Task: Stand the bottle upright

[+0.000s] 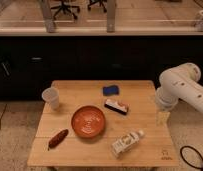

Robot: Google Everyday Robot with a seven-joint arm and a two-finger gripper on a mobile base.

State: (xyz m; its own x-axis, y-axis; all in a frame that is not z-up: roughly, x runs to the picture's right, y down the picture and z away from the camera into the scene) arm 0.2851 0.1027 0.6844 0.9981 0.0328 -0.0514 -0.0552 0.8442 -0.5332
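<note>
A white bottle [127,141] with a pale label lies on its side near the front right of the wooden table [45,150], its cap pointing right and slightly back. My gripper [162,118] hangs from the white arm [182,87] at the table's right edge, behind and to the right of the bottle and apart from it. It holds nothing that I can see.
An orange bowl [88,121] sits mid-table, just left of the bottle. A white cup [51,96] stands at the back left. A blue sponge [111,90] and a black-and-white block [116,106] lie at the back. A reddish-brown oblong item [58,138] lies at the front left. A dark cabinet stands behind.
</note>
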